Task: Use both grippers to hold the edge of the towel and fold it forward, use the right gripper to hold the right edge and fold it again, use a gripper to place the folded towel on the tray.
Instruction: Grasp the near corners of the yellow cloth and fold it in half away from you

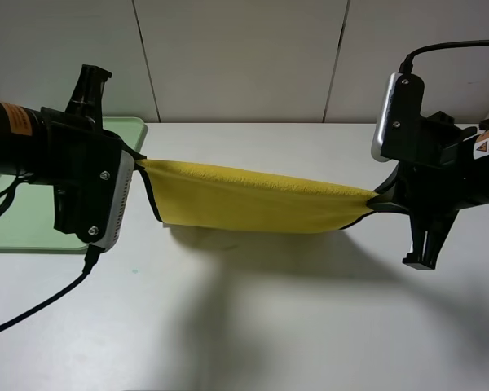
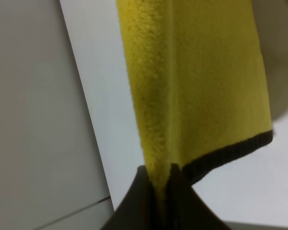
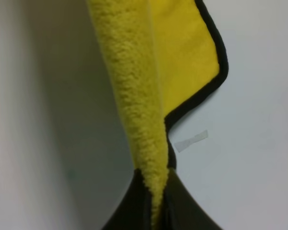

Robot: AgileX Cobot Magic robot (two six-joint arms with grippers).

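2 black grippers (image 1: 137,158) (image 1: 375,199) bear silver-white boxes (image 1: 114,204) and black cables (image 1: 33,305).

White tabletop (image 1: 253,326) lay below the right gripper (image 3: 156,186), small pale tape strip (image 3: 191,141) near its tip, panelled wall (image 1: 244,57) stood beyond.

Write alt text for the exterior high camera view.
A yellow towel hangs between two robot hands over a white table, the left hand and the right hand each shut on one end. A pale green tray lies partly hidden behind the left arm.
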